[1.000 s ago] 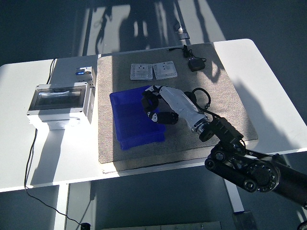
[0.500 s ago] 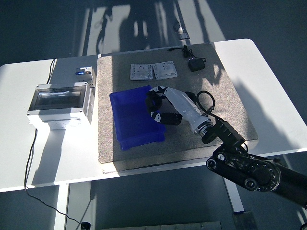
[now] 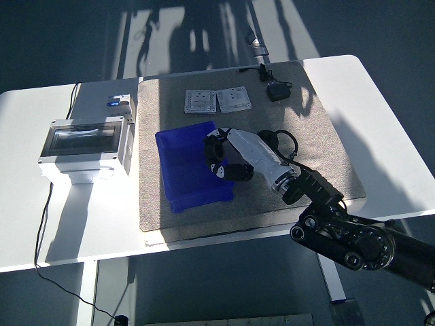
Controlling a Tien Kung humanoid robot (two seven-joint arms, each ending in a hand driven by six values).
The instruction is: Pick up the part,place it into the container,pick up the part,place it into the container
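1. Since half a second ago the right hand (image 3: 228, 155) has shifted slightly left and down, so that its fingers now overlap the right rim of the blue container (image 3: 182, 170) a little more; nothing else on the surface has moved.
2. Two flat grey parts lie side by side at the far end of the mat: the left part (image 3: 200, 101) and the right part (image 3: 234, 99), just beside one another with their edges close.
3. Both parts are beyond the container's far edge and apart from it; neither is in the hand.
4. The blue container sits on the mat's left half, slightly skewed. Its visible interior shows only its own ribbed floor; the part under the hand is hidden.
5. The right hand hangs over the container's right edge with its dark fingers (image 3: 213, 151) curled inward. Whether they enclose anything cannot be told from this view.
6. The grey mat (image 3: 299, 142) covers the middle of the white surface (image 3: 380, 129).
7. A black adapter (image 3: 278, 90) with its cable lies at the mat's far right corner.
8. Left of the mat stands a grey box (image 3: 85, 144) with a clear lid.
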